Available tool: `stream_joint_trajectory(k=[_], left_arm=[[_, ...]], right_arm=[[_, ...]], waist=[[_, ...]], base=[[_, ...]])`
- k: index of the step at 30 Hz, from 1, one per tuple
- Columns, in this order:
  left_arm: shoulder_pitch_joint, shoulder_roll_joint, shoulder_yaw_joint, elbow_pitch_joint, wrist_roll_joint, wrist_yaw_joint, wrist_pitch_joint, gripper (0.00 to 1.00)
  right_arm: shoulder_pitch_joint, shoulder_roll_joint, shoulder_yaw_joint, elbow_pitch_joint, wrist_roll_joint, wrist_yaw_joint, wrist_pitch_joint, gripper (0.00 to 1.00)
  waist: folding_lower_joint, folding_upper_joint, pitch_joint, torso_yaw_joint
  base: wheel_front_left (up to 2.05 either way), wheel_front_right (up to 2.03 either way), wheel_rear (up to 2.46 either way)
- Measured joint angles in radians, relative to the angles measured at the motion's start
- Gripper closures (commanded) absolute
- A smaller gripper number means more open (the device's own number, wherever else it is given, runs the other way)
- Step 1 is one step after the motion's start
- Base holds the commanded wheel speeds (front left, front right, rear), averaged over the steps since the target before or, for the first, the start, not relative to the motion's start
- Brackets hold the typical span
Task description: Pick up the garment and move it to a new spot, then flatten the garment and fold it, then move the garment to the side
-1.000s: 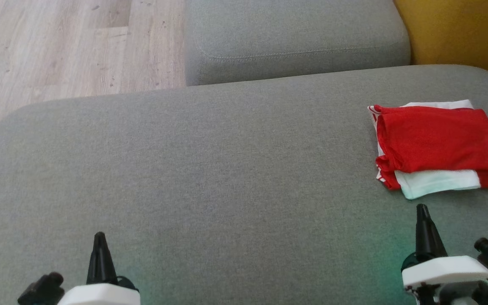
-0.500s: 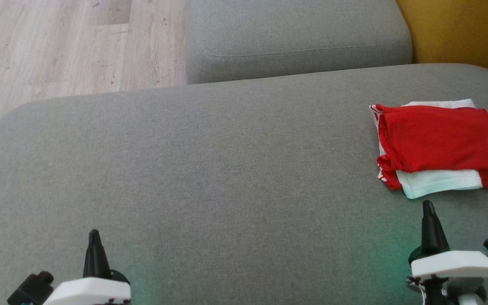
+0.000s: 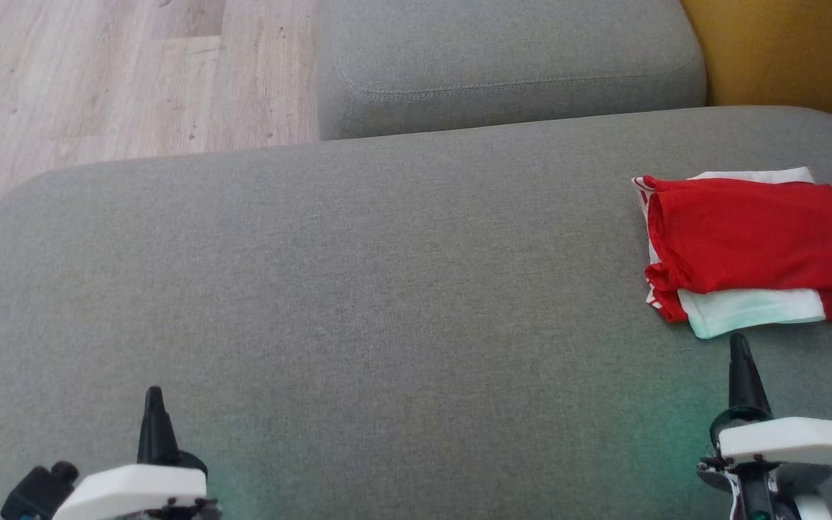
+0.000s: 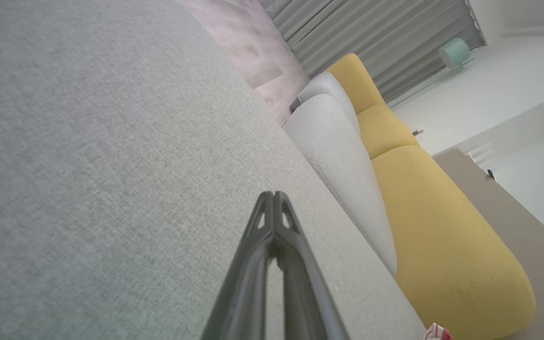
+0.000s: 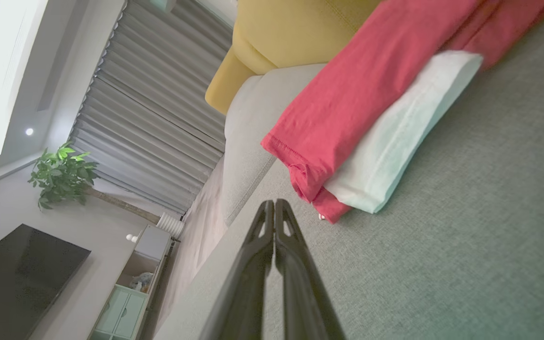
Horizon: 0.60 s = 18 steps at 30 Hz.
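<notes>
Folded red-white garment [image 3: 755, 238] on grey sofa cushion [image 3: 358, 289]; wood floor [image 3: 98, 72] beyond. left jaws, right jaws closed, empty.

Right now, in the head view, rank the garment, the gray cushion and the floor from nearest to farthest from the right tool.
1. Garment: just ahead of the right tool, on the right side.
2. Gray cushion: farther back, top centre.
3. Floor: far upper left.

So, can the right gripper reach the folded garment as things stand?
Probably yes: the right gripper sits just short of the garment, only bare cushion between them, though it is shut.
</notes>
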Motion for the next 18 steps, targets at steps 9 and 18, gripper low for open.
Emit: stream_joint_trajectory(k=[9, 18], left_arm=[[-0.013, 0.000, 0.017, 0.000, -0.090, -0.012, 0.025, 1.00], [-0.029, 0.000, 0.027, 0.000, -0.181, -0.018, 0.049, 1.00]], right_arm=[[-0.002, 0.000, -0.011, -0.002, 0.097, 0.000, 0.022, 1.00], [-0.022, 0.000, -0.026, -0.006, 0.196, 0.000, 0.049, 1.00]], waist=[[0.0000, 0.0000, 0.004, 0.002], [0.0000, 0.0000, 0.008, 0.004]], base=[[0.00, 0.00, 0.00], [0.00, 0.00, 0.00]])
